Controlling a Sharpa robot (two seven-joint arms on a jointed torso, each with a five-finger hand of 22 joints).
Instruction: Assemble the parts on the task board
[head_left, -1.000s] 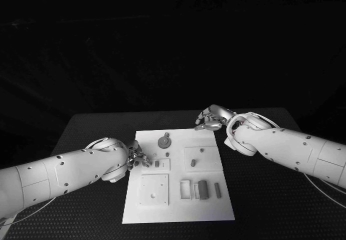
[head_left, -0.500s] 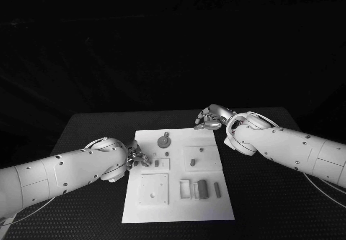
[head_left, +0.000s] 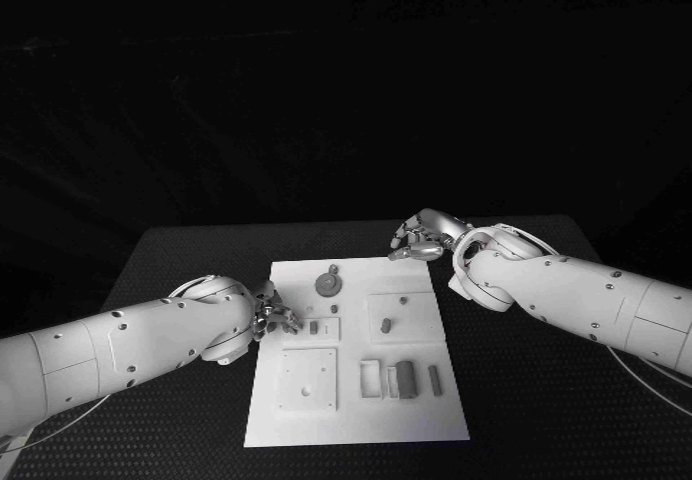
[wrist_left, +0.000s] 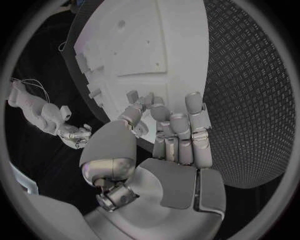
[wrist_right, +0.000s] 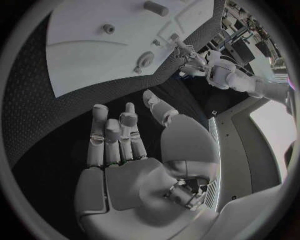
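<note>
The white task board (head_left: 353, 420) lies in the middle of the black table. On it are a round disc (head_left: 330, 285), a small peg (head_left: 335, 309), an oval part (head_left: 387, 324) and several upright bars (head_left: 405, 378). My left hand (head_left: 274, 316) is at the board's left edge, fingers curled beside a small part (head_left: 313, 326). In the left wrist view the left hand's (wrist_left: 165, 145) thumb and fingers bunch at the board (wrist_left: 144, 45) edge; whether they pinch anything is unclear. My right hand (head_left: 421, 240) hovers past the board's far right corner. It holds nothing, and the right hand's (wrist_right: 125, 155) fingers are partly curled.
A raised square plate (head_left: 309, 378) sits on the board's near left part. Black table (head_left: 548, 400) surface lies on both sides of the board. The right wrist view shows the disc (wrist_right: 145, 59) and the left hand (wrist_right: 187, 62) across the board.
</note>
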